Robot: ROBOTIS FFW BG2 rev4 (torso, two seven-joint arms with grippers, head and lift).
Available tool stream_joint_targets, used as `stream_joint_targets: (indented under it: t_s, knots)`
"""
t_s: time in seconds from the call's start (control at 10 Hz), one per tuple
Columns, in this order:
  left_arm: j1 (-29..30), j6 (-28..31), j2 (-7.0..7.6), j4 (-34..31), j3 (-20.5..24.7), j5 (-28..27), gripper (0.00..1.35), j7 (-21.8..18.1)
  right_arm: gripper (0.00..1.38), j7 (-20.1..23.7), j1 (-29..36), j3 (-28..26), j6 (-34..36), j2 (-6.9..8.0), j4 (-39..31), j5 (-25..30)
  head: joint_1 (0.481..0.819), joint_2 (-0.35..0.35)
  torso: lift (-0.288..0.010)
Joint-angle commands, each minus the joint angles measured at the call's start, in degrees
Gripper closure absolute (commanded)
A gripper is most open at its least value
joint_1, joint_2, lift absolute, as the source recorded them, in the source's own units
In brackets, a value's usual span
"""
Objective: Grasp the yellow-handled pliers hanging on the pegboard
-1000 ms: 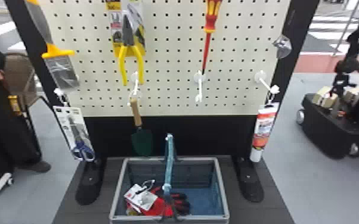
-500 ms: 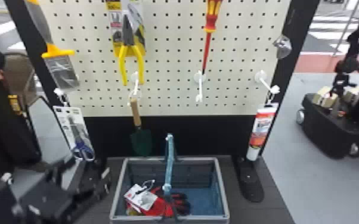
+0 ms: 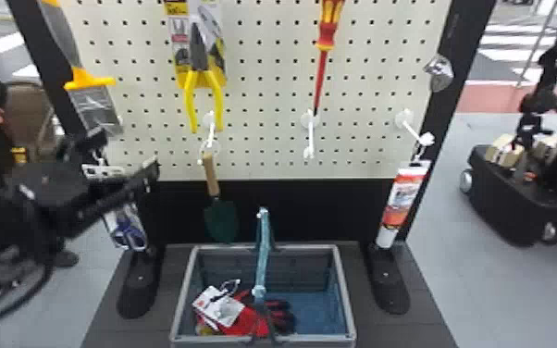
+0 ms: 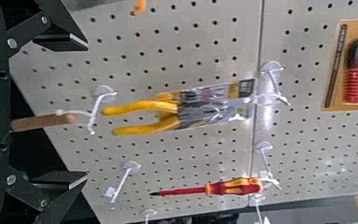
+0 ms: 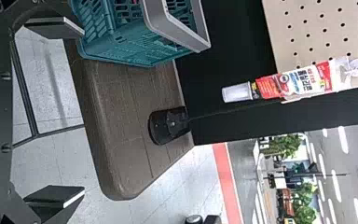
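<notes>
approach step: the left claw (image 4: 81,111), spread wide, faces the pliers (image 4: 179,112) on the pegboard (image 4: 177,60), well apart; next, advance to straddle the yellow handles (image 4: 135,109).

head faces pegboard (image 3: 263,139); left wrist sees it closer

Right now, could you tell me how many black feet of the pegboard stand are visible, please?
2: one black foot sits left of the basket, the other right of it, under the tube. Any behind the board would be hidden.
</notes>
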Motion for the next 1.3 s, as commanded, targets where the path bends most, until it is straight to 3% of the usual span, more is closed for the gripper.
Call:
stream_joint_targets:
  t_s: [0.0,0.1,0.3,0.5,0.9,1.2]
  knots:
    - [-6.8,1.8,1.97,3.7,0.1,1.8,0.31,-2.1,0.12,0.0,-0.5,0.0,0.2,0.0,0.2,0.1,0.549,0.0,-0.1]
    - [-11.0,3.8,3.11,5.9,0.1,1.9,0.3,-4.9,0.12,0.0,-0.7,0.0,0.2,0.09,0.2,0.1,0.549,0.0,-0.1]
    - [-20.9,5.6,6.01,16.7,-1.5,2.1,0.3,-12.8,0.12,0.1,-0.8,0.0,0.4,0.0,0.2,0.1,0.549,0.0,-0.1]
    - [-28.5,7.2,8.65,23.2,-3.2,4.4,0.3,-16.3,0.12,0.1,-1.0,0.0,0.5,0.0,0.2,0.2,0.549,0.0,-0.1]
    - [-38.5,7.5,10.67,40.0,-8.5,15.6,0.3,-22.4,0.12,0.1,-1.8,0.0,0.5,0.0,0.9,0.1,0.549,0.0,-0.1]
    - [-48.5,6.2,12.17,48.6,-13.7,11.8,0.31,-29.5,0.12,0.2,-2.4,0.0,0.5,0.0,1.4,0.2,0.549,0.0,-0.1]
